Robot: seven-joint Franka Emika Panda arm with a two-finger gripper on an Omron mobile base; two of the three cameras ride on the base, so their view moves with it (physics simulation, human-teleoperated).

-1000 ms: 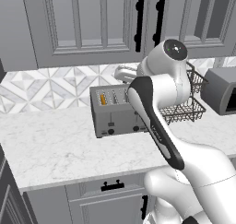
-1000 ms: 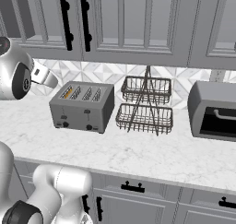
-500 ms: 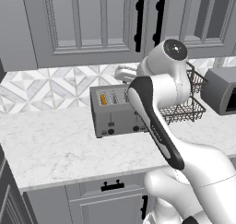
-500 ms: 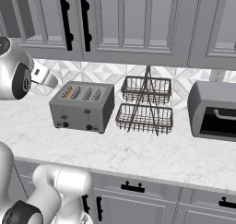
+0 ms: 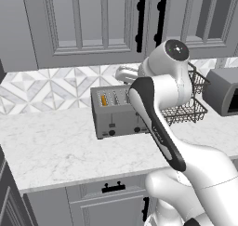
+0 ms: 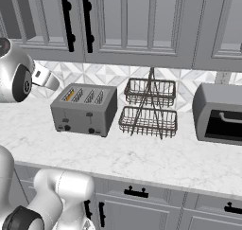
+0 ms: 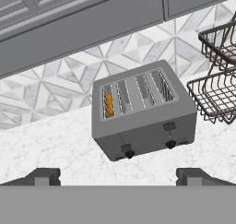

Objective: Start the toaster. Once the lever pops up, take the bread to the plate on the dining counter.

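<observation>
While high, fingers (image 7: pixel 46 176) wide above toaster (image 7: pixel 143 111)

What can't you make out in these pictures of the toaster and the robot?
- Toaster: in the left base view the arm covers its right end.
- Bread: sunk in the left slot, just an orange edge shows.
- Lever: too small in the base views; the hand view shows the left one pressed.
- Gripper: all but the fingertips cut off by the hand view's bottom; jaws wide apart.
</observation>
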